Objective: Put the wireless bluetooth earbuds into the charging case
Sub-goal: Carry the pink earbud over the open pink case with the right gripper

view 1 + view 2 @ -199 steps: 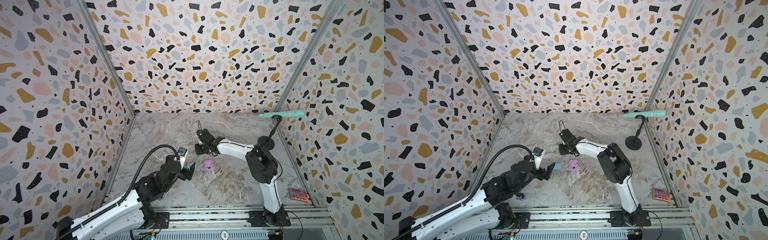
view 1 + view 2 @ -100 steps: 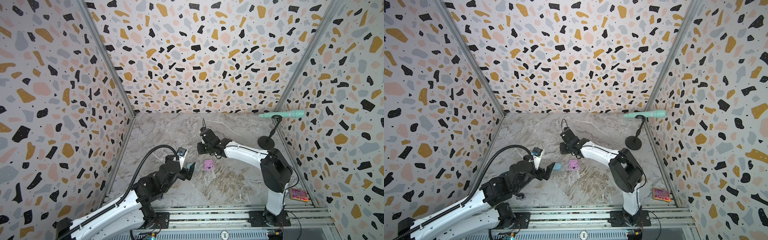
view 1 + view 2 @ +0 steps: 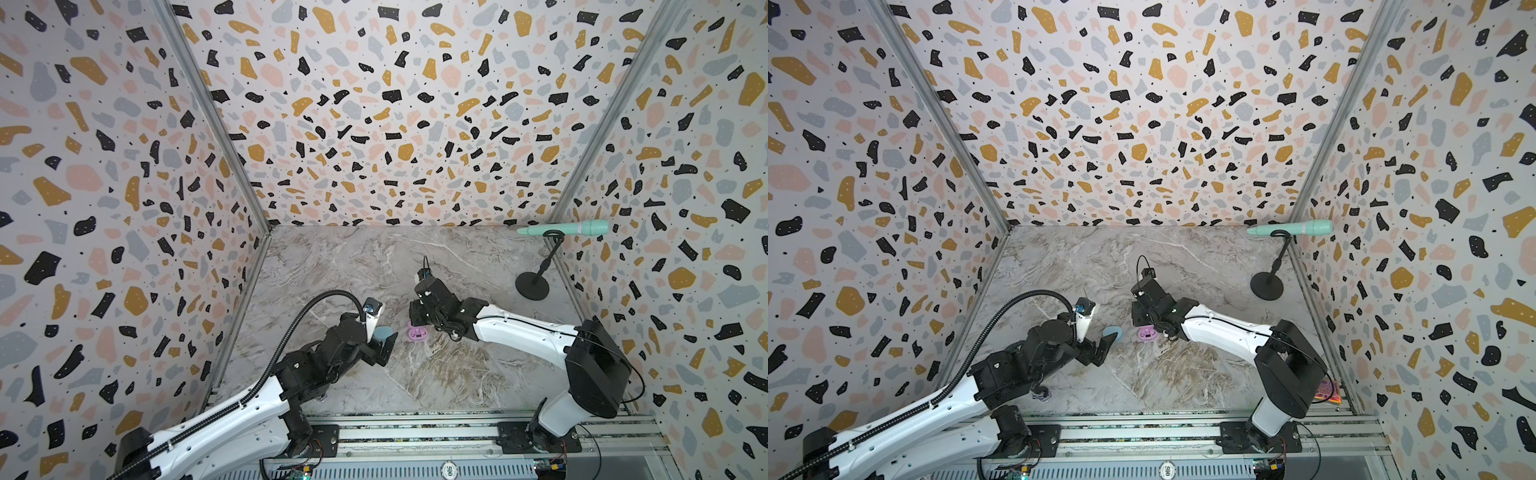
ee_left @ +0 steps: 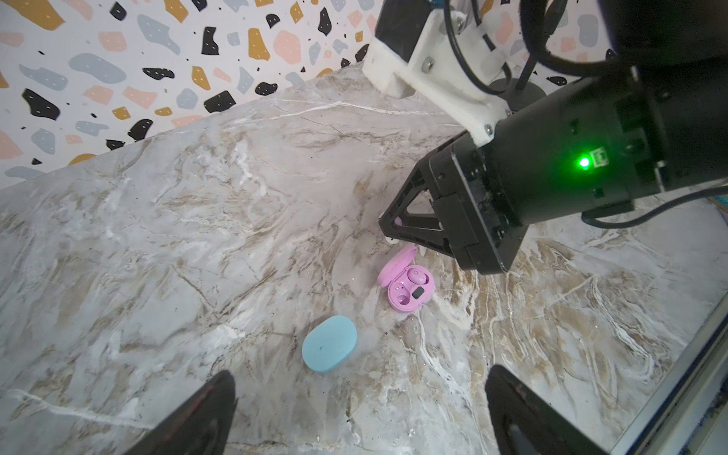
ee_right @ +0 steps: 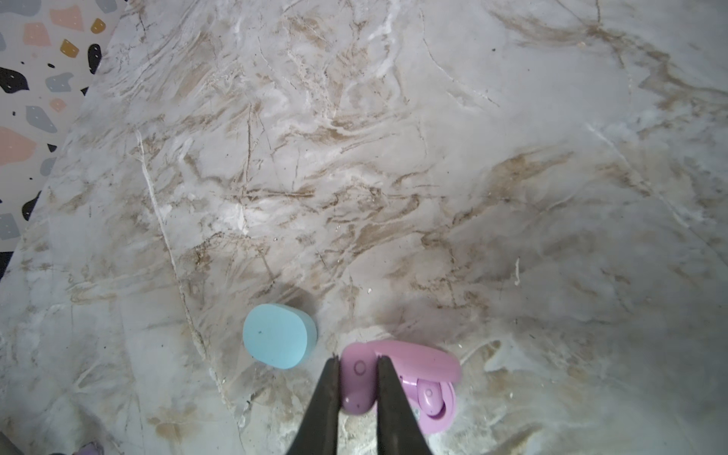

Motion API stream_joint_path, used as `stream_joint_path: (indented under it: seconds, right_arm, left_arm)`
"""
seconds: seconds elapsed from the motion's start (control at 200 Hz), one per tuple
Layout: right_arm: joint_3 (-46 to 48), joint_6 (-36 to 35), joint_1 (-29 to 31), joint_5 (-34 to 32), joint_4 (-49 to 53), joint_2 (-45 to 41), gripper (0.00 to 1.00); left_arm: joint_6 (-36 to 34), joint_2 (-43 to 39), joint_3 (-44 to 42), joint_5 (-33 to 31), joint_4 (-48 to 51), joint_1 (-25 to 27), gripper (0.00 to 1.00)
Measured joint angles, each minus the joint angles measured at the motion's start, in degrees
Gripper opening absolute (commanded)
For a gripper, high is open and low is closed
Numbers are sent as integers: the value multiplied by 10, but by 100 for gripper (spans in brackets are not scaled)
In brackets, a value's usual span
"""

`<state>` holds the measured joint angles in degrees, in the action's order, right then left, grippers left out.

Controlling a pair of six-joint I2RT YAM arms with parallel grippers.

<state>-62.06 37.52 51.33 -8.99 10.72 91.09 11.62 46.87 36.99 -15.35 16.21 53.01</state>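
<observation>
Pink earbud sits pinched in your right gripper, now raised above the open pink case; its free socket is the target. Your left gripper hangs wide nearby.

Back half of the bench is open to me, only the mic stand in the far right corner. Mid-bench is tight: blue case and the open pink case sit near each other, narrow gap btwn, w/ the right gripper hanging right by its lid. Front centre is bare.
</observation>
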Motion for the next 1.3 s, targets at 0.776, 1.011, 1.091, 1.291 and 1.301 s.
stream_joint_path:
  seconds: [0.776, 1.011, 1.091, 1.291, 1.301]
  right_arm:
    - [77, 74, 89, -67, -9, -37, 11]
    - [81, 85, 91, -83, -13, -36, 11]
    - [82, 88, 91, -89, -14, -34, 11]
    - [85, 100, 91, -99, -18, -21, 11]
    - [85, 101, 91, -99, -18, -19, 11]
  left_arm:
    - [0, 26, 0, 49, 0, 0, 100]
    - [0, 30, 0, 49, 0, 0, 100]
    - [0, 31, 0, 49, 0, 0, 100]
    - [0, 33, 0, 49, 0, 0, 100]
    - [0, 33, 0, 49, 0, 0, 100]
